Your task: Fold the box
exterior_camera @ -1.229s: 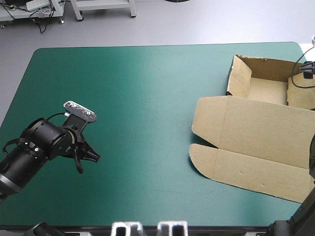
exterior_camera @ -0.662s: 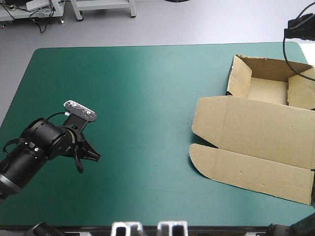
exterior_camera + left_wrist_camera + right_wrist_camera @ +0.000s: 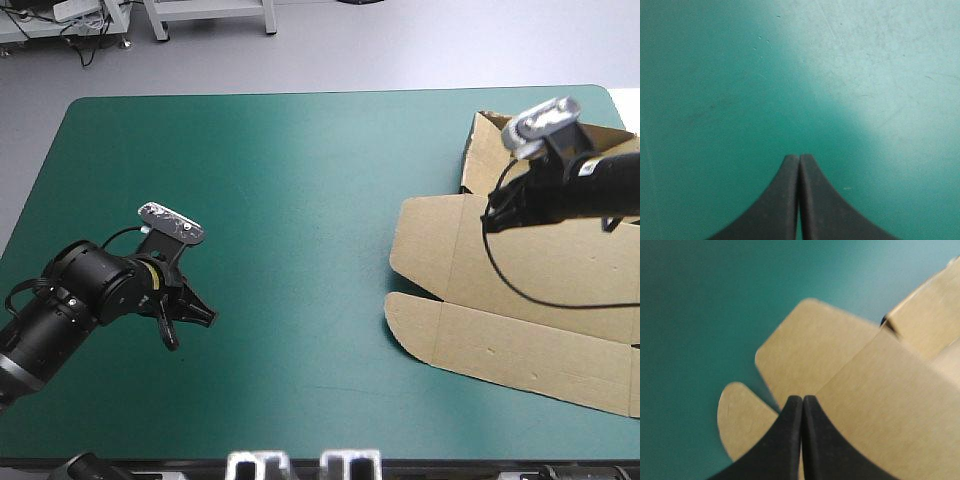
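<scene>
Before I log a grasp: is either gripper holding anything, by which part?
Nothing is held: left gripper shut over the teal-green cover, right gripper shut above the box.

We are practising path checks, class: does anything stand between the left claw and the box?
Nothing visible does. Only bare teal-green cover lies between the left claw and the box. The right claw, shut, is over the box's flat lid, off that path.

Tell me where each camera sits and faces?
High: above and behind the robot, looking down on table, left gripper, right gripper, box.
Left wrist: above that wrist, facing bare table; own shut fingers show.
Right wrist: above that wrist, facing the box; shut fingers show.
Shared: high and right wrist both see the box.
</scene>
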`<state>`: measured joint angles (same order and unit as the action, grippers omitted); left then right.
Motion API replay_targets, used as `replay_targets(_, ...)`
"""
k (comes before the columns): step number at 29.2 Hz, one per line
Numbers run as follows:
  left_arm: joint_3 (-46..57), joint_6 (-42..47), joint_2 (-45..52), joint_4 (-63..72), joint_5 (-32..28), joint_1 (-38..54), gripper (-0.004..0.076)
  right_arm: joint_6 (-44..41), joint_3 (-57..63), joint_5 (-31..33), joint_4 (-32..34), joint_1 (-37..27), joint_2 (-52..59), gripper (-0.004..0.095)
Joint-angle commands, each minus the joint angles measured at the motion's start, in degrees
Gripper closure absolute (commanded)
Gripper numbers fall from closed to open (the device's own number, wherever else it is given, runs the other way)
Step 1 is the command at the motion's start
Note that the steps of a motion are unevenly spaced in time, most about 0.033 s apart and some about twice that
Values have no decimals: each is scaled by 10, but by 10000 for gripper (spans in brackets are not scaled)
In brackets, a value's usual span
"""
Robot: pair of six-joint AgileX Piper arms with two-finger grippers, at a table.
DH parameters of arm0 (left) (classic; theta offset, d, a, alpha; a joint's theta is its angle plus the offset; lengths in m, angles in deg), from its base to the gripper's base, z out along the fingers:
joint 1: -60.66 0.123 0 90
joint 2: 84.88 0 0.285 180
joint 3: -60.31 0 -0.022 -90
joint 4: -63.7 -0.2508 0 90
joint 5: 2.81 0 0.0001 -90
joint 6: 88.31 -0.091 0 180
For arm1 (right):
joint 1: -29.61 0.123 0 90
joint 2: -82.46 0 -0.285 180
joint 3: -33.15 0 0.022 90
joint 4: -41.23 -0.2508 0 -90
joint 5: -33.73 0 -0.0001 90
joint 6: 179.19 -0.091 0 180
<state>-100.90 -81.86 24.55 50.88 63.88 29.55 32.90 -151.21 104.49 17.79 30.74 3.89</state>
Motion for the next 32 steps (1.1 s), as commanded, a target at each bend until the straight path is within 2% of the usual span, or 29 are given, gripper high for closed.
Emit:
replay_targets(1, -14, -2, 10, -1, -11, -4, 732, 1, 96, 11, 2, 4, 33, 925)
replay_targets(6, -13, -20, 10, 29, -6, -4, 732, -28, 242, 0, 76, 4, 44, 925)
replay_targets(9, -13, -43, 10, 54, -5, -4, 732, -40, 279, -24, 87, 4, 67, 925)
replay_targets(12, -6, -44, 10, 60, -4, -4, 732, -46, 291, -44, 94, 3, 108, 925)
replay_targets(22, 85, -33, 10, 75, -23, -4, 732, -48, 291, -45, 134, 3, 259, 925)
replay_targets(32, 87, -32, 10, 74, -21, -4, 732, -51, 291, -8, 133, 3, 270, 926)
